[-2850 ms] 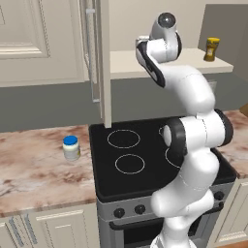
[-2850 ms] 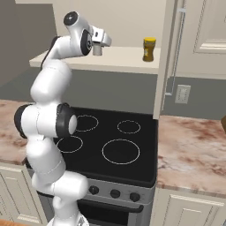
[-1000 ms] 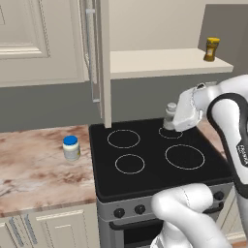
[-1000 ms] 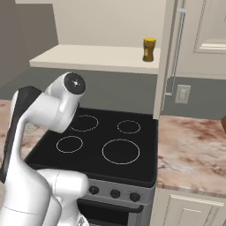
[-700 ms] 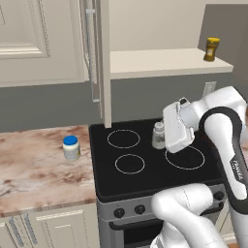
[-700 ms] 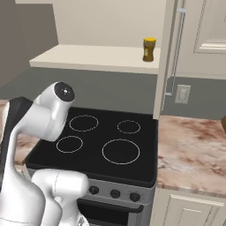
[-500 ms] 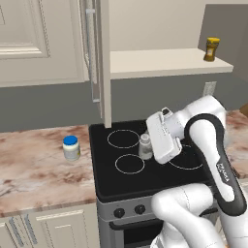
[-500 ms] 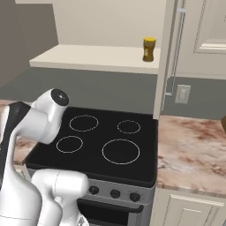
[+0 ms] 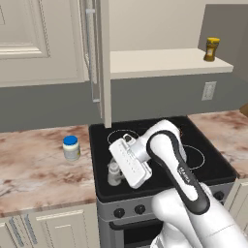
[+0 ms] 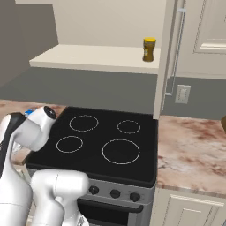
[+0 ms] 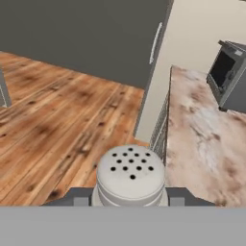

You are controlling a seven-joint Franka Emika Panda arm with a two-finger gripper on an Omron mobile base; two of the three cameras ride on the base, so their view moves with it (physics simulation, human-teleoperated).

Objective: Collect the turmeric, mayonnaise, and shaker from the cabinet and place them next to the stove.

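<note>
Even, bright rendered light; soft shadows under shelf; no glare; hand view slightly blurred

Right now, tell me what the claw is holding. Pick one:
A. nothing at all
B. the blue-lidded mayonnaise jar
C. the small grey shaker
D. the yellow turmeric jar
C. The claw is shut on the shaker over the front left of the stove, while the mayonnaise sits on the counter and the turmeric is on the cabinet shelf.
</note>
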